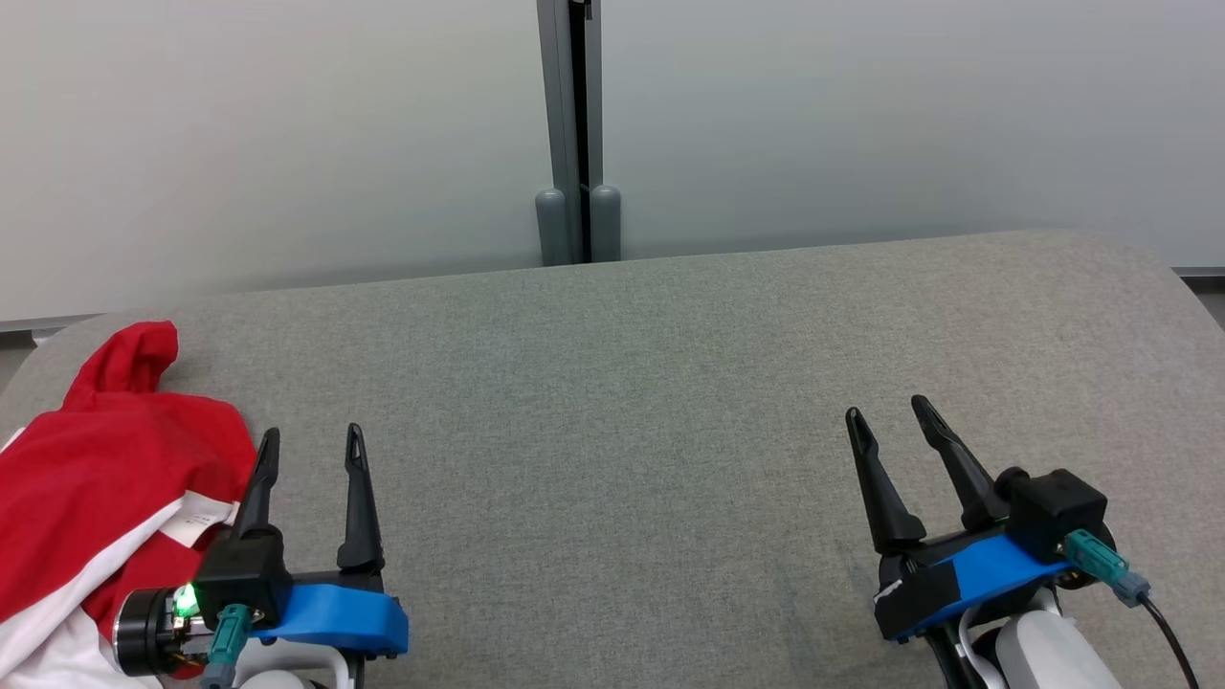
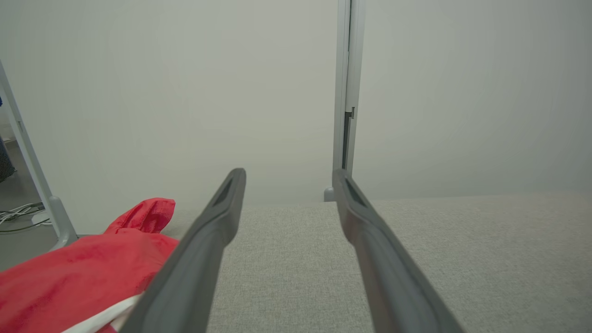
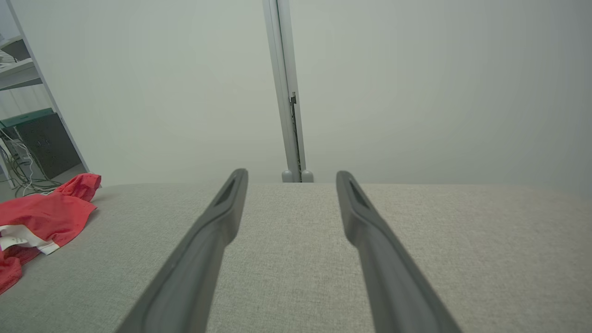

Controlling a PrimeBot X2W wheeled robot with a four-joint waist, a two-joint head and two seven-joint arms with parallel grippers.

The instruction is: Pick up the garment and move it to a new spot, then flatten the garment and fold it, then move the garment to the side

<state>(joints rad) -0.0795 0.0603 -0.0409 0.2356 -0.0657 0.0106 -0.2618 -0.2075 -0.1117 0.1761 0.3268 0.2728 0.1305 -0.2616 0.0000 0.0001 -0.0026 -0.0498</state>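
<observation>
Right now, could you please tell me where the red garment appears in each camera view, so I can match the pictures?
Head view: the red garment lies lower left, at the left end of the grey surface, beside the left end effector.
Left wrist view: it sits at the lower left, partly behind a finger.
Right wrist view: it sits at the left edge, mid-height.
Shared landmark: the grey upright post between the wall panels.

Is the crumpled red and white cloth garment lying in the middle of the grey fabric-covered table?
No, the crumpled red and white cloth garment lies at the left end of the grey fabric-covered table.
</observation>
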